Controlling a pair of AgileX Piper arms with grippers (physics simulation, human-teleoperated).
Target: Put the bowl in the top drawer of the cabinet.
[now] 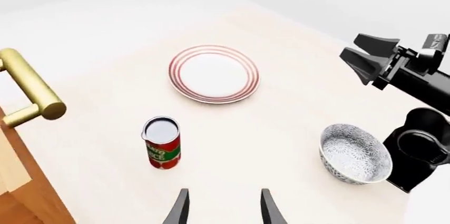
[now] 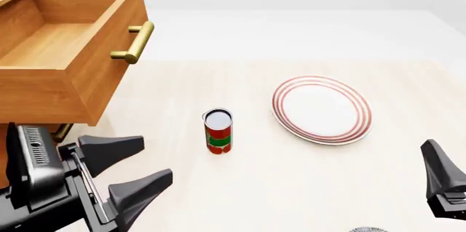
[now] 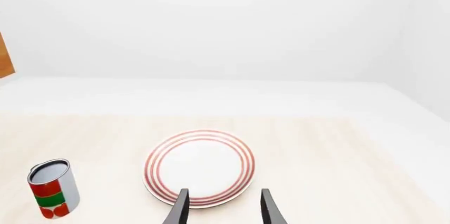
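**Drawer open, bowl waiting at the near edge**

The honey-brown wooden cabinet (image 2: 22, 101) fills the front view's upper left, its top drawer (image 2: 51, 46) pulled out. The pale counter (image 2: 306, 188) offers open room. The patterned white bowl (image 1: 354, 153), lower right in the left wrist view, looks rigid, breakable and slick; grip its rim. Left claw (image 2: 125, 170) and right claw (image 3: 221, 205) gape empty.

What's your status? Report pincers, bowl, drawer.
Left pincer and right pincer open, empty. Bowl on table near right arm. Top drawer open, empty. Can stands between.

A pale wooden table (image 2: 291, 188) stands before plain white walls (image 3: 225, 23).
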